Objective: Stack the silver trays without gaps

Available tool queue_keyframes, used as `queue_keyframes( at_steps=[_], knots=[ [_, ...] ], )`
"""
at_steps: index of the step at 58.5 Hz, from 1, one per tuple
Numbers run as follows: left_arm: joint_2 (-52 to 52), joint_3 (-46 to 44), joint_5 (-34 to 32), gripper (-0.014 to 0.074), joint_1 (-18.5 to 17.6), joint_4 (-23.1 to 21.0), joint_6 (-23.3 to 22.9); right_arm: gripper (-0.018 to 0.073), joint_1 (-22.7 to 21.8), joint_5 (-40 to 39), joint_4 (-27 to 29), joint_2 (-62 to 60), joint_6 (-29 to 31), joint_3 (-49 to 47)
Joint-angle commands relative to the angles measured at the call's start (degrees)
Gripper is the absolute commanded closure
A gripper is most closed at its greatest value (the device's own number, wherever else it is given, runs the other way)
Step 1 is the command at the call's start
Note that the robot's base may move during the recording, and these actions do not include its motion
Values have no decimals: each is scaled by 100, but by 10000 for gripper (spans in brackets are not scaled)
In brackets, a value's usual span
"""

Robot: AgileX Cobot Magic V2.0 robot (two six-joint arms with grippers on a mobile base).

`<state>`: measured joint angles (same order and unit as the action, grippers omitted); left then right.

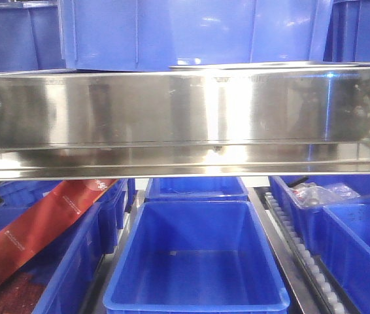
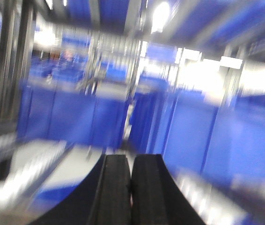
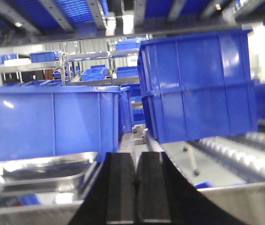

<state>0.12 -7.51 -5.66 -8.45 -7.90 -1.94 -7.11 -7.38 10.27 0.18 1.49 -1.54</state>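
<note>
A broad mirror-bright rail (image 1: pixel 185 124) spans the front view from edge to edge, with deep blue bins (image 1: pixel 159 33) standing on the level behind and above it. Below the rail an open bin (image 1: pixel 198 261) sits in the middle of the lower level. More bins stand on either side of it, and a line of rollers (image 1: pixel 306 252) runs down to its right.

In the front view the tray (image 1: pixel 257 65) shows only as a thin grey-silver strip just above the rail's top edge, right of centre, in front of the upper bins. The right wrist camera sees it more fully (image 3: pixel 43 171): shallow, shiny, with rounded corners. It lies low on the left, directly in front of a wide blue bin (image 3: pixel 53 122) and just left of the gripper. Reflections in the metal make it impossible to tell whether one tray or several lie there.

A red plastic bag leans at a slant in the lower-left bin. Two stacked bins (image 3: pixel 198 84) stand to the right in the right wrist view, beside a bed of rollers (image 3: pixel 245 150).

The right gripper (image 3: pixel 136 157) points out past the tray's near corner, its jaws drawn almost together with nothing between them. The left gripper (image 2: pixel 131 159) appears in a heavily blurred picture of blue bins, its black fingers (image 2: pixel 111 187) pressed close and carrying nothing.
</note>
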Motion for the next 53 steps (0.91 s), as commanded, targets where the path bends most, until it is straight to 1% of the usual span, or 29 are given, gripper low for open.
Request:
queue_keyframes(
  at_steps=[1, 5, 8, 11, 13, 16, 19, 22, 25, 29, 31, 36, 42, 45, 48, 53],
  knots=[
    [-12, -614, 217, 604, 13, -92, -24, 638, -21, 415, 324, -18, -20, -423],
    [-12, -1072, 819, 604, 13, -15, 20, 638, -21, 959, 324, -18, -20, -825],
    [-12, -1420, 1306, 604, 13, 146, 33, 638, -21, 1202, 324, -18, -20, -1046],
    [-12, -1731, 1809, 604, 13, 160, 33, 638, -21, 1432, 324, -18, -20, -1309],
    [-12, -1972, 2126, 604, 13, 269, 33, 638, -21, 1586, 324, -18, -20, -1487],
    [-12, -2246, 2417, 604, 13, 467, 33, 638, -21, 1855, 324, -18, -20, -1821],
    [1, -2473, 2565, 604, 13, 539, 33, 638, -21, 2123, 324, -18, -20, -2102],
    [149, -2718, 2682, 604, 13, 564, 33, 638, -21, 2364, 324, -18, -20, -2438],
    [365, -2990, 2887, 603, 13, 564, 33, 638, -21, 2401, 324, 92, -20, -2703],
    [704, -3351, 3305, 600, 13, 564, 42, 638, -11, 2518, 324, 345, -20, -3015],
    [899, -3547, 3537, 600, 13, 564, 42, 638, -11, 2703, 324, 516, -20, -3230],
    [1502, -3938, 4007, 600, 13, 495, 73, 638, -11, 3365, 380, 1136, -20, -3758],
    [2202, -4445, 4514, 601, 13, 191, 349, 638, -11, 4172, 380, 1921, -20, -4437],
    [2597, -4731, 4733, 601, 13, 33, 364, 638, -11, 4530, 380, 2356, -20, -4813],
    [2956, -4974, 4924, 603, 13, -34, 364, 638, -11, 4827, 380, 2737, -20, -5138],
    [3712, -5408, 5405, 612, 13, -158, 364, 638, -11, 5510, 380, 3442, 367, -5763]
  ],
)
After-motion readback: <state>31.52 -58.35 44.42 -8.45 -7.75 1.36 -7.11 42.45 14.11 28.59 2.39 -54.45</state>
